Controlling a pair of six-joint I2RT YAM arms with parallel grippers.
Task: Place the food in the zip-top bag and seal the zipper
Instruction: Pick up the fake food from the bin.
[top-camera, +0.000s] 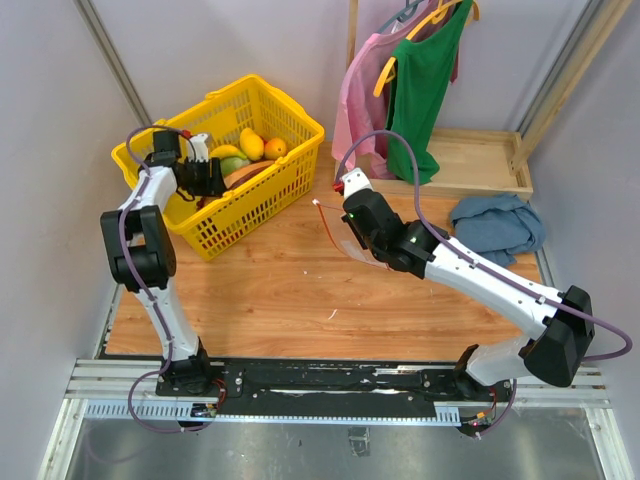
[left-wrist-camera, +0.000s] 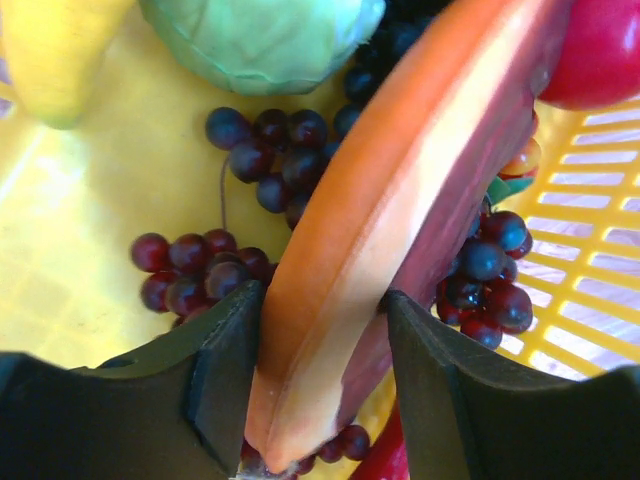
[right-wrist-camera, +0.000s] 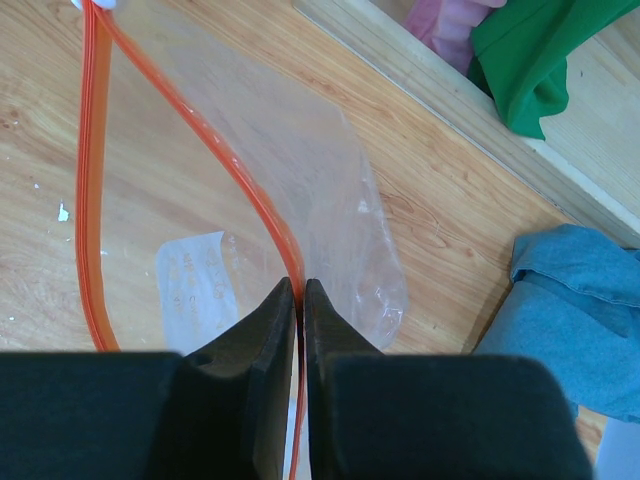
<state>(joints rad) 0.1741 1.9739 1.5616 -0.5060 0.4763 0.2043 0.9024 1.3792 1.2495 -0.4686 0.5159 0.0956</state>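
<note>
My left gripper (left-wrist-camera: 322, 320) is inside the yellow basket (top-camera: 290, 125), open around the long orange-brown piece (left-wrist-camera: 420, 180). That piece also shows in the top view (top-camera: 247, 174) beside my left gripper (top-camera: 214, 178). Dark purple grapes (left-wrist-camera: 275, 150) lie under and around it. My right gripper (right-wrist-camera: 300, 292) is shut on one side of the red-orange zipper (right-wrist-camera: 235, 180) of the clear zip-top bag (right-wrist-camera: 320, 180), holding its mouth open above the table. The bag's white label (right-wrist-camera: 200, 290) shows through the plastic. In the top view the bag (top-camera: 345, 240) hangs at my right gripper (top-camera: 352, 215).
The basket also holds a green cabbage-like piece (left-wrist-camera: 260, 40), yellow fruit (top-camera: 251, 143), an orange (top-camera: 275, 148) and red pieces (left-wrist-camera: 600, 50). A blue cloth (top-camera: 498, 225) lies at the right. A wooden platform (top-camera: 470, 160) with hanging clothes (top-camera: 425, 80) stands at the back.
</note>
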